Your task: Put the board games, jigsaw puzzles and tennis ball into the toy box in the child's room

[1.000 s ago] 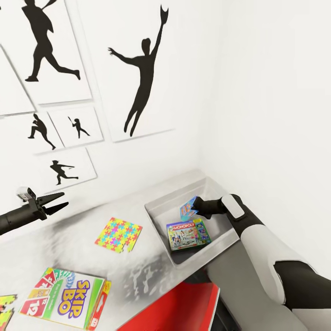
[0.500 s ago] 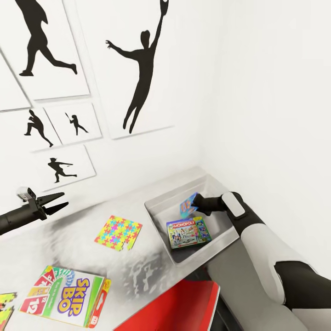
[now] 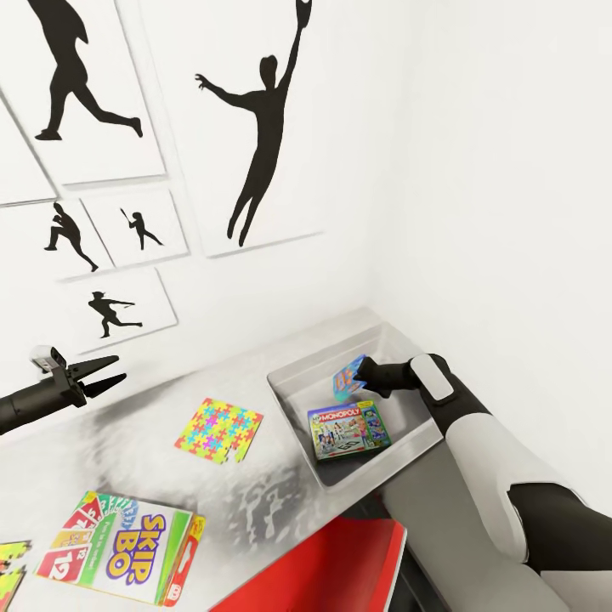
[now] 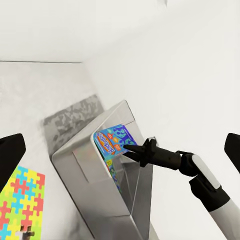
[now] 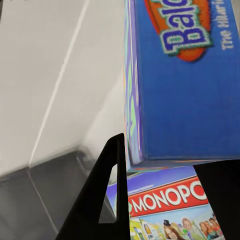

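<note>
The pale grey toy box (image 3: 291, 406) sits at the table's (image 3: 153, 408) far right corner, with the Monopoly board game (image 3: 347, 430) lying flat inside. My right gripper (image 3: 360, 379) is shut on the small blue board game (image 3: 345, 382), holding it tilted on edge over the box's far half. In the right wrist view the blue board game (image 5: 185, 85) hangs above the Monopoly (image 5: 167, 202). The left wrist view shows the blue board game (image 4: 114, 142) over the toy box (image 4: 90, 165). My left gripper (image 3: 121, 368) hovers open at the left. The tennis ball is out of view.
One jigsaw puzzle (image 3: 219, 431) lies mid-table, and another (image 3: 10, 565) peeks in at the left edge. The Skip-Bo box (image 3: 119, 544) lies near the front. A red object (image 3: 327, 565) stands below the table's front edge. White walls close in behind and at the right.
The head view shifted slightly a second ago. The right gripper and the blue board game have stayed almost still over the toy box; the left arm has not moved.
</note>
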{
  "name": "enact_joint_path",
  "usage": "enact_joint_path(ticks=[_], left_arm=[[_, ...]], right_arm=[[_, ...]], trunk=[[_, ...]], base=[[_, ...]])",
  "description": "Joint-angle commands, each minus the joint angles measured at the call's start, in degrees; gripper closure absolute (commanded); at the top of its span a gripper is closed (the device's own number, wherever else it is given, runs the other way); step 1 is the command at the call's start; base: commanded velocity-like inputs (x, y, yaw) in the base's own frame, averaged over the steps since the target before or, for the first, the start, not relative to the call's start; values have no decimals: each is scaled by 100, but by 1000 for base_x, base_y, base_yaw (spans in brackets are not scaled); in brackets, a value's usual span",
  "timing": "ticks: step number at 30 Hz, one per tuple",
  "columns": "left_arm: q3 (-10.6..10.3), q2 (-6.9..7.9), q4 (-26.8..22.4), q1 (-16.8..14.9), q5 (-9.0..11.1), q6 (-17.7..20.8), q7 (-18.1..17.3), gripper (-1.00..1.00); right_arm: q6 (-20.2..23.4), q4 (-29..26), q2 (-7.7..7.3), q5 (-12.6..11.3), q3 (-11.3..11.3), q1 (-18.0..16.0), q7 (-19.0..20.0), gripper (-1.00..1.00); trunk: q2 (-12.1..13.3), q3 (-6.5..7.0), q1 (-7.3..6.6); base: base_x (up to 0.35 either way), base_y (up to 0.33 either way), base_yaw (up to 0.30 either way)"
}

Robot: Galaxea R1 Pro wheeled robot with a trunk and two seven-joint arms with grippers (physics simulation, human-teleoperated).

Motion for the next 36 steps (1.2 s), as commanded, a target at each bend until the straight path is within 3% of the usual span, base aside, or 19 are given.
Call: enact_joint_path(ticks=[1,12,21,36], left_arm=[[1,1,-1,-4,3,60,-17,-100],[0,1,-2,-4,1,60,-12,-100],[-5,1,-1,-4,-1,60,-16,-100],[-13,1,-1,-4,-4,60,-17,-100]], right_arm=[[5,-8,-5,-63,27,-4,-51,100],[-196,-8,-12,-63,41,-4,-37,100],[-253,-32,-22,-63,225,-4,-33,100],[-255,-80,-14,-63,240,-4,-42,100]], trunk=[[-9,-9,2],[-9,-20,2],[-9,-76,2],[-9,-180,2]], base=[[0,0,0],[0,0,0],[0,0,0],[0,0,0]])
